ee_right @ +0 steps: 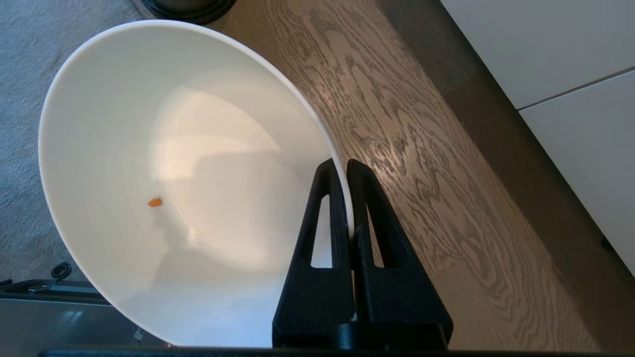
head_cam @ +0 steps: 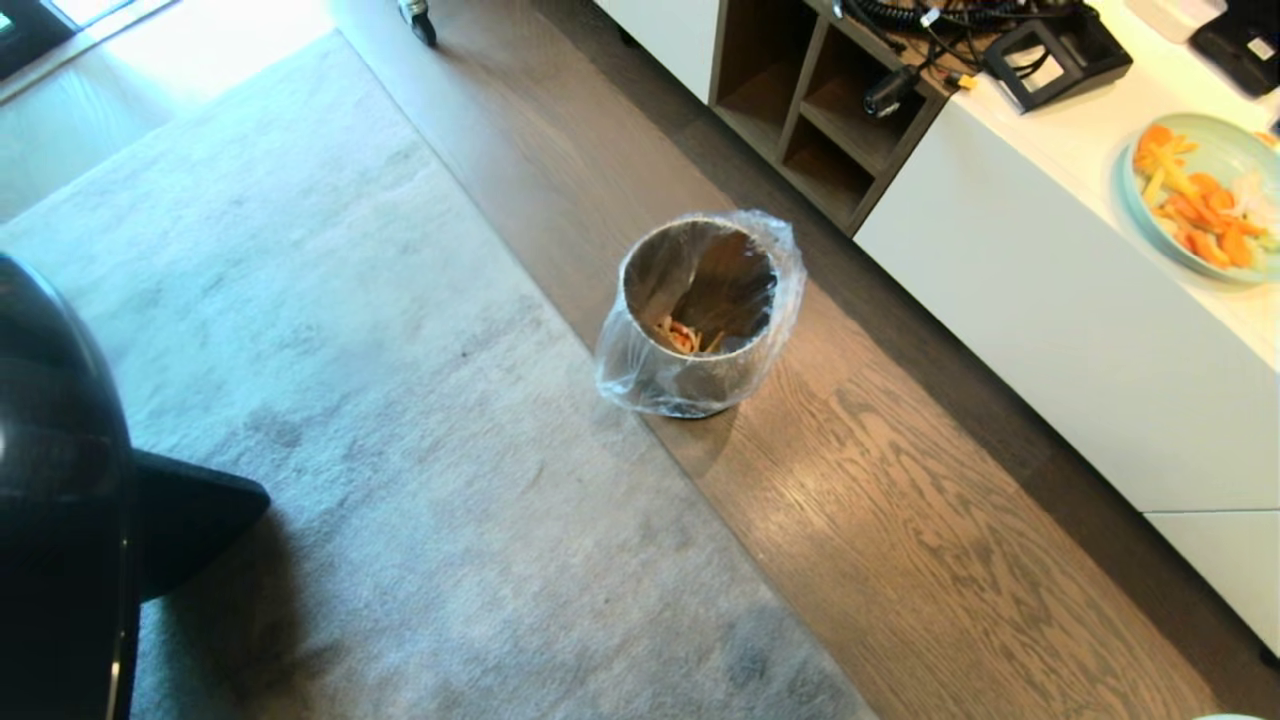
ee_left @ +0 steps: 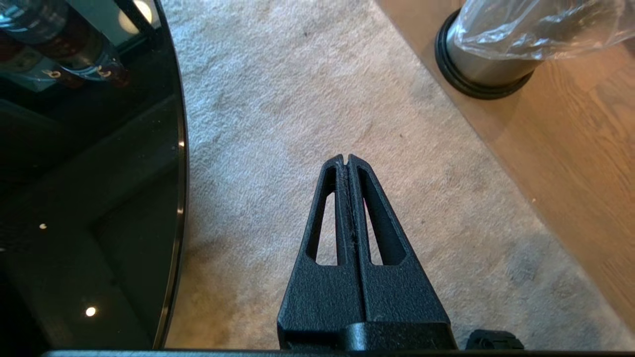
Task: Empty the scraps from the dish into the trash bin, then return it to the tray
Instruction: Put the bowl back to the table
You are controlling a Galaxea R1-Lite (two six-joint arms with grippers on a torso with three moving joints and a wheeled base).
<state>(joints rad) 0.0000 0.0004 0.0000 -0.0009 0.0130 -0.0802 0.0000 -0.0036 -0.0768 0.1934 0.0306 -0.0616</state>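
Gripping dish (ee_right: 163,198) by rim, right tool (ee_right: 346,168) clamped shut on it, above floor at 4 o'clock from bin (head_cam: 700,310). Glossy, rigid, breakable; thin-edge pinch could slip. Left tool (ee_left: 347,159) closed, empty.

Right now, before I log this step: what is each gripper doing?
Left gripper: closed, holding nothing, above the rug.
Right gripper: closed on the rim of the white bowl.
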